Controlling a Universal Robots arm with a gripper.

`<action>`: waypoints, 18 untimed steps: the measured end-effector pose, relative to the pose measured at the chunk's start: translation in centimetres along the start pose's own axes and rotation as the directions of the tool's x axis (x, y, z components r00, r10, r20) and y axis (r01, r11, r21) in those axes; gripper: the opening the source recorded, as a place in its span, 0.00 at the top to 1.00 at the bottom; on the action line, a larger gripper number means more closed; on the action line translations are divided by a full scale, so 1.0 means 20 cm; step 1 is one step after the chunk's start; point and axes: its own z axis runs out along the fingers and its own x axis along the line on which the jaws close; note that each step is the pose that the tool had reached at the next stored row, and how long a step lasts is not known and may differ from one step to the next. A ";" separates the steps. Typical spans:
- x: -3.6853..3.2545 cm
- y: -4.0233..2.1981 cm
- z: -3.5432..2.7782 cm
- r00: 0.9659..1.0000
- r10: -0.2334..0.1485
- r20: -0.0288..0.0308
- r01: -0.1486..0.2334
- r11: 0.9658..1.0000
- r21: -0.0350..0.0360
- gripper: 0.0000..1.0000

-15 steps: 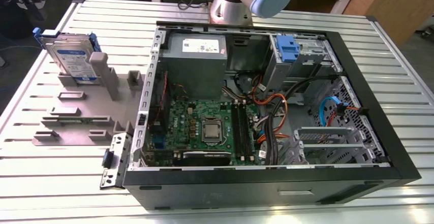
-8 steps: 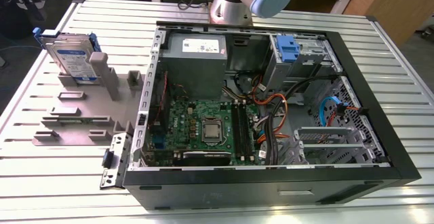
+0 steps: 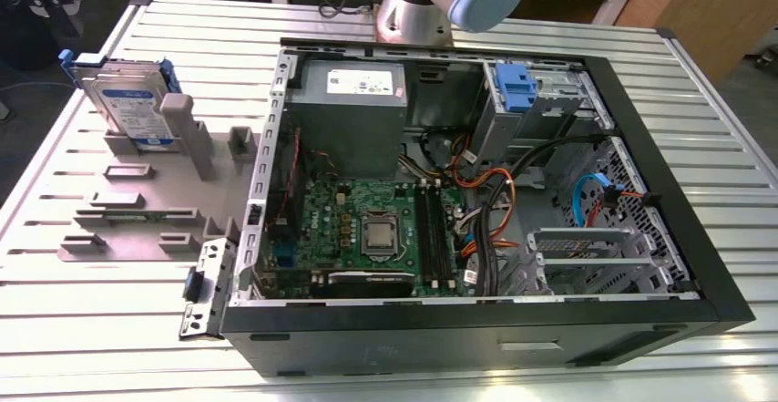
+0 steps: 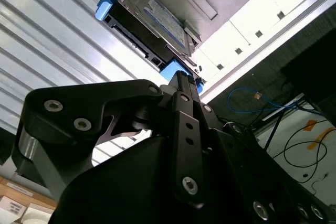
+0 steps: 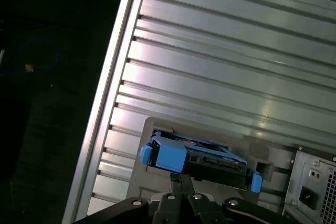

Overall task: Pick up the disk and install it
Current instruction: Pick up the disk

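The disk, a silver drive with a white-and-blue label in a blue carrier frame, stands on edge in a grey holder at the exterior view's left. In both wrist views it lies beyond the black fingertips, as a dark slab with blue ends. My gripper hangs clear of the disk and does not touch it. The jaws are shut together with nothing between them.
An open computer case fills the table's middle, with the motherboard, a grey power supply, a blue latch on a metal cage and loose cables. The arm's base stands behind it. The slatted metal table ends near the holder.
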 end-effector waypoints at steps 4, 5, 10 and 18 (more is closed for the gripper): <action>0.000 0.000 0.000 1.000 -0.020 -0.001 0.020 1.000 0.000 0.89; 0.000 0.000 0.000 1.000 -0.025 -0.001 0.025 1.000 0.000 0.89; 0.000 0.000 0.000 0.999 -0.051 -0.002 0.051 0.999 0.000 0.89; 0.000 0.000 0.000 0.996 -0.090 -0.004 0.090 0.996 -0.001 0.89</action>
